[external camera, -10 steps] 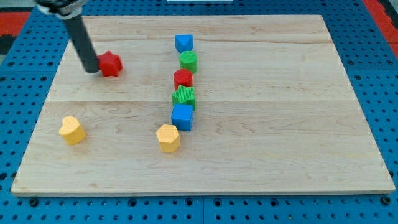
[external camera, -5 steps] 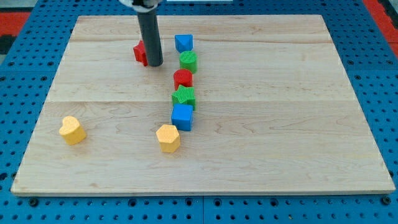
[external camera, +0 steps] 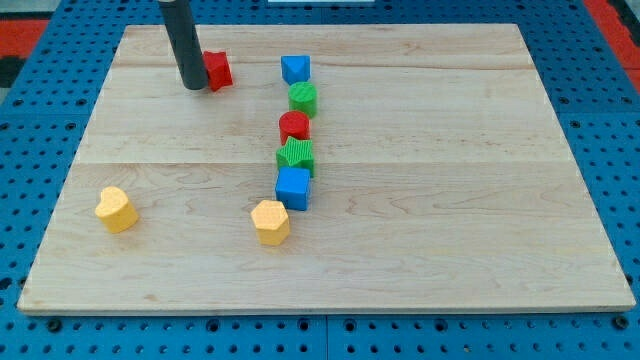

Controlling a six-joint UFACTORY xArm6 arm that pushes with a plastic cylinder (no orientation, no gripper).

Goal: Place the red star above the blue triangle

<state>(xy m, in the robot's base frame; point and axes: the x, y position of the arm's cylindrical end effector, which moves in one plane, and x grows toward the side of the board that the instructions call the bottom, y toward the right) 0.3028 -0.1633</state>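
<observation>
— Where does my tip (external camera: pixel 194 86) stand against the small red star-shaped block (external camera: pixel 217 70)?

— It touches the star's left side as the view has it, so the star lies straight to the view's right of the rod. There are no jaws on this arm, only the dark rod, so nothing opens or closes.

— And the small blue triangular block (external camera: pixel 295 68)?

— Farther to the view's right on the pale wooden counter (external camera: pixel 450 200), roughly level with the star and apart from it, heading the column over the green round block (external camera: pixel 303 98).

— So the star is beside the triangle, not above it.

— That is my reading. The next push probably needs to carry the star rightward and toward the view's top, into the bare strip over the triangle.
</observation>
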